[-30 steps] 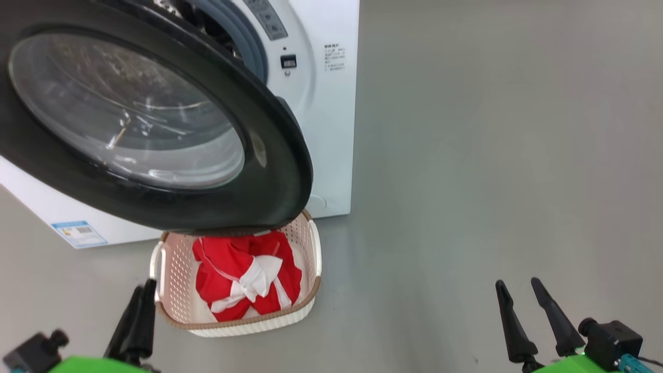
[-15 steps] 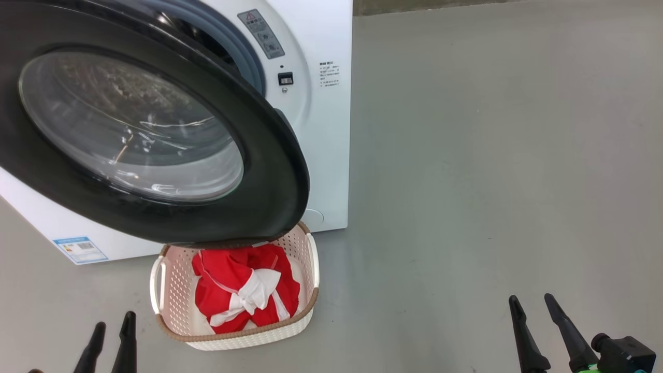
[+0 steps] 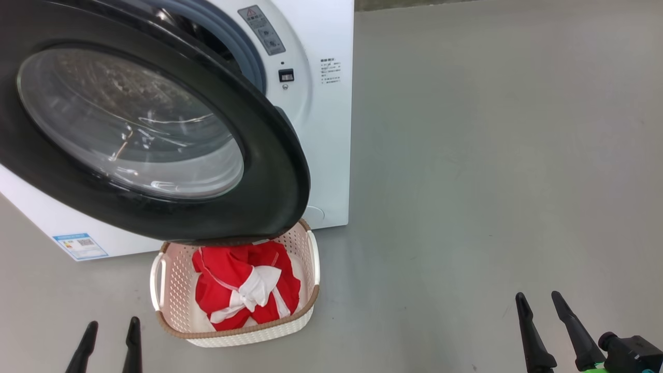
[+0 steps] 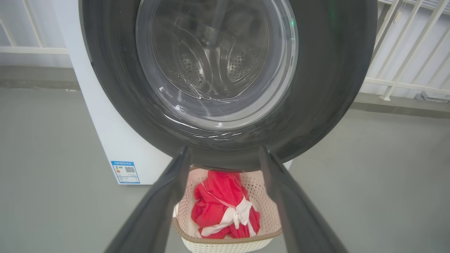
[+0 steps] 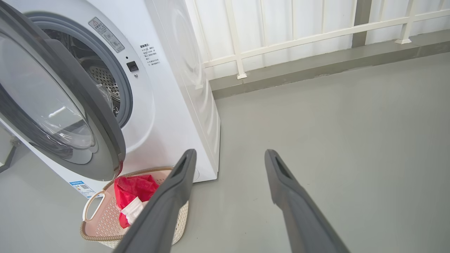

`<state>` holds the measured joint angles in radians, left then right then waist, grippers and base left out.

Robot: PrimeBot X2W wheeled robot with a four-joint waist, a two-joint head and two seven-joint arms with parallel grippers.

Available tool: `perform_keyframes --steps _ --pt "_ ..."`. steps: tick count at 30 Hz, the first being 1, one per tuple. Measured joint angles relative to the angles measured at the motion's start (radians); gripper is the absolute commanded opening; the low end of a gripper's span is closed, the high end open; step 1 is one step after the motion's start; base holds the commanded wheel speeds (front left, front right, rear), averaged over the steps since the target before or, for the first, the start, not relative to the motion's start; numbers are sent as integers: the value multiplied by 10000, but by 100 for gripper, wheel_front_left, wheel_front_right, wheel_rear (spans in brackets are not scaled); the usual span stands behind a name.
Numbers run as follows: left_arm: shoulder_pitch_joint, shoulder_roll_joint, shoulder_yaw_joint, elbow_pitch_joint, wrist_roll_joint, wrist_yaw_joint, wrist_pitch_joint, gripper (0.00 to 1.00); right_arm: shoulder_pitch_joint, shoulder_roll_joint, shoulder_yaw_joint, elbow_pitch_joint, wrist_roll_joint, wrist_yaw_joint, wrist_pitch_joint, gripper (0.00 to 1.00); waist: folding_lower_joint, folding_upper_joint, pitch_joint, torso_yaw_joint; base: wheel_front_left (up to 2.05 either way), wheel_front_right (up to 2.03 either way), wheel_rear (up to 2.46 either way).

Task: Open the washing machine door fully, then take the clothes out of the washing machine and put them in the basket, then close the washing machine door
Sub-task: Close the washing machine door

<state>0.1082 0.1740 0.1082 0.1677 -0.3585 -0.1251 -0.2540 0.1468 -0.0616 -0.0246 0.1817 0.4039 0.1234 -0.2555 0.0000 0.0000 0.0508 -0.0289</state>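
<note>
Dark and empty, my left jaws stand spread, their fingers [image 3: 133, 342] showing just left of the basket [image 3: 168, 280]. My right jaws are spread too, gripping nothing, well off to the right over the grey floor [image 3: 492, 181]. The red clothes [image 3: 222, 269] lie heaped in the basket, which sits close against the washing machine [image 3: 326, 155]. The washing machine door [image 3: 269, 171] hangs open, its black rim overhanging the basket's far end and screening the drum [image 5: 102, 75] from my left side. A blue label [image 3: 80, 245] sits low on the cabinet. A white railing [image 5: 234, 35] runs behind.
</note>
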Motion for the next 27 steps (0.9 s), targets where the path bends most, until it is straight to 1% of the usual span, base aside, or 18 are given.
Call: perform_keyframes --steps 2,5,20,21,23,27 --pt "10 -199 109 -17 230 0 0 100 0 4 -6 0 0 0 0 100 0 0 22 12 0 0 0" --pt "105 -345 113 -17 389 0 0 100 0 17 -10 2 0 0 0 100 0 0 41 38 0 0 0" --pt "151 -362 136 -17 485 0 0 100 -3 33 8 2 0 0 0 100 0 0 -38 100 0 0 0" --pt "150 -380 128 -17 485 0 0 100 -5 33 23 -2 0 0 0 98 0 0 -29 120 0 0 0" --pt "143 -426 94 -15 483 0 2 100 -16 35 111 -13 6 0 0 0 0 0 -8 189 0 0 0" --pt "113 -575 -4 -13 483 0 2 100 -158 67 499 19 38 0 0 0 0 0 46 398 0 0 0"
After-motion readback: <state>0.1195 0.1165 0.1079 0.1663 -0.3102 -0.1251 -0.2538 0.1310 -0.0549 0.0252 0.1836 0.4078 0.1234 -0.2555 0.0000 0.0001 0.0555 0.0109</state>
